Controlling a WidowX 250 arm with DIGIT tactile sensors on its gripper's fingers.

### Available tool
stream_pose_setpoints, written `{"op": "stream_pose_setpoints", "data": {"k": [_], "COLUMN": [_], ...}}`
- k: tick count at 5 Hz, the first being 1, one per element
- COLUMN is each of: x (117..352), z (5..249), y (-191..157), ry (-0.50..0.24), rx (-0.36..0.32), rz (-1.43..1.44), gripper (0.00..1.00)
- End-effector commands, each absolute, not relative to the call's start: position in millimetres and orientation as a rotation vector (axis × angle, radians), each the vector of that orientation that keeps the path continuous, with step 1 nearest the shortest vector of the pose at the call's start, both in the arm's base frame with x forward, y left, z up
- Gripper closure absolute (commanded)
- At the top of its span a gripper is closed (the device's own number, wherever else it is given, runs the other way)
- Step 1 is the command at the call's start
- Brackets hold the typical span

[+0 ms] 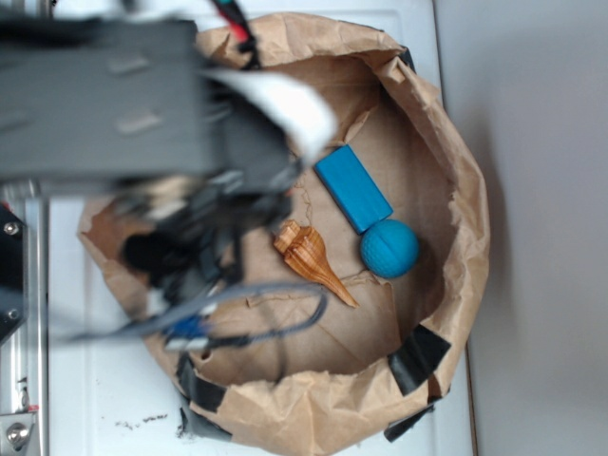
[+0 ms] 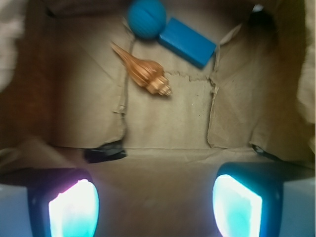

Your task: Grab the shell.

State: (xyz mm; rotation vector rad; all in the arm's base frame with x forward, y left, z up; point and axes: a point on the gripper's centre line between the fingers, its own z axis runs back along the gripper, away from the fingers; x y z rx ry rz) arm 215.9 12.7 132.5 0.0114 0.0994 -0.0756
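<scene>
The shell [image 1: 310, 259] [image 2: 143, 71] is a glossy orange-brown ribbed conch lying on the paper floor of a brown paper bag nest [image 1: 446, 161], pointed tail toward the blue ball. In the wrist view my gripper [image 2: 155, 205] is open, its two glowing pads [image 2: 74, 210] wide apart at the bottom edge with only bare paper between them. The shell lies well ahead of the fingers, untouched. In the exterior view the arm's dark body [image 1: 190, 218] hangs over the bag's left part and hides the fingers.
A blue ball [image 1: 389, 248] [image 2: 146, 18] and a blue rectangular block [image 1: 352, 188] [image 2: 187, 42] lie close beside the shell. The bag's crumpled walls [image 2: 291, 79] rise all round, patched with black tape [image 1: 416, 356]. A white table surface [image 1: 104, 389] lies underneath.
</scene>
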Motion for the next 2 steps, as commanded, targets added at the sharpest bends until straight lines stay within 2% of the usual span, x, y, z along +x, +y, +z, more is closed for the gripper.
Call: {"op": "stream_pose_setpoints", "data": {"k": [1,2], "x": [255.5,263.8], "z": [123.0,112.2], "y": [24.9,9.3], "ry": [0.046,0.011], "rx": [-0.011,-0.017], "rz": [-0.180,-0.253], "gripper": [0.00,0.00]}}
